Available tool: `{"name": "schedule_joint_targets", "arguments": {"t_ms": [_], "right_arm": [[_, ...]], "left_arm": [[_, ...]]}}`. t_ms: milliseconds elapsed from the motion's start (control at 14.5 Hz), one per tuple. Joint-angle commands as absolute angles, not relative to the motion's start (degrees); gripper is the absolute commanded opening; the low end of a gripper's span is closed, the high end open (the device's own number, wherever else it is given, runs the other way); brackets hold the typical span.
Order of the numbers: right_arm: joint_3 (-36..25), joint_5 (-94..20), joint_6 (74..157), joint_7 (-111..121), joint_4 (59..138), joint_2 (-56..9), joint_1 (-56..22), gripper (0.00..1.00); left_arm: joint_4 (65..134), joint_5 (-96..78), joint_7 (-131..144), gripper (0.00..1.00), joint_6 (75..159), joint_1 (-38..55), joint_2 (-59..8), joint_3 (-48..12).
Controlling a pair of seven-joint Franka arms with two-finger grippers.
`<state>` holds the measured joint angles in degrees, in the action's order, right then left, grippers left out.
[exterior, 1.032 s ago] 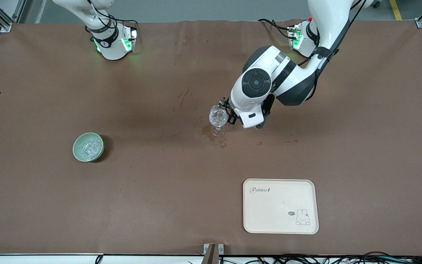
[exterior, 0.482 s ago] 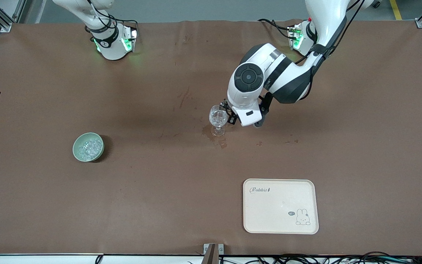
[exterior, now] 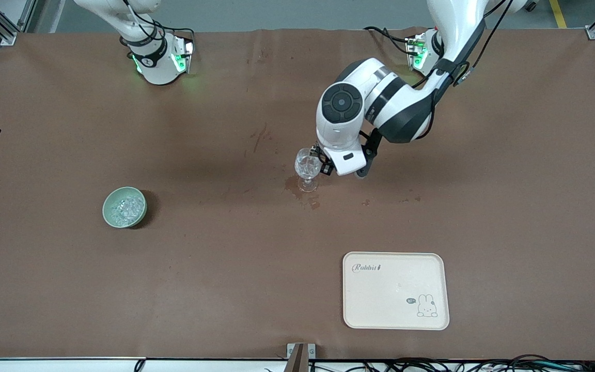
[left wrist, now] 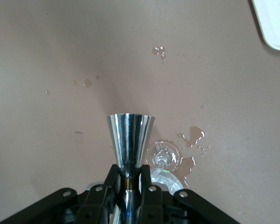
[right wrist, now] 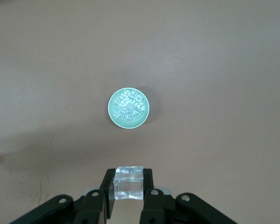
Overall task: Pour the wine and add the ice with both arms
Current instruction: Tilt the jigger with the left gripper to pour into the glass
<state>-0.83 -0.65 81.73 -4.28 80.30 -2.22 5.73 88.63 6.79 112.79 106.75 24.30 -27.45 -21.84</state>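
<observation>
My left gripper (left wrist: 131, 173) is shut on the narrow waist of a shiny steel jigger (left wrist: 130, 137). It hangs close beside the clear wine glass (exterior: 308, 165), which stands on the table mid-way along; the glass's foot (left wrist: 163, 154) shows beside the jigger. In the front view the left gripper (exterior: 324, 161) is mostly hidden under its wrist. My right gripper (right wrist: 129, 185) is shut on a clear ice cube (right wrist: 129, 182), high over the pale green bowl (right wrist: 111, 112) of ice (right wrist: 129, 106). In the front view the bowl (exterior: 107, 204) sits toward the right arm's end, and the right gripper shows at the very edge of the view.
A brownish wet spill (exterior: 303, 195) lies around the glass's foot and shows in the left wrist view (left wrist: 194, 136). A cream rabbit tray (exterior: 395, 310) lies nearer the front camera, toward the left arm's end. Small drops (exterior: 411, 199) dot the brown table.
The left arm's wrist and elbow have swung a little toward the right arm's end, while its gripper stays beside the glass. The bowl, the glass and the tray have not moved.
</observation>
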Motion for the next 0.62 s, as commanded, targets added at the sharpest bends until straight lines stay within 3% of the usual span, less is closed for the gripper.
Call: {"name": "schedule_joint_targets", "arguments": {"t_ms": [0,551], "right_arm": [[-0.53,-0.53,81.21,-5.1,79.63,-2.55,5.8,0.0],[-0.53,-0.62,81.21,-5.1,79.63,-2.55,5.8,0.0]], "left_arm": [[87.71,9.84,114.26,0.0,106.17,25.75,-27.6,-21.45],[87.45,8.45,113.29,0.0,106.17,25.58,-27.86,-21.36]]}}
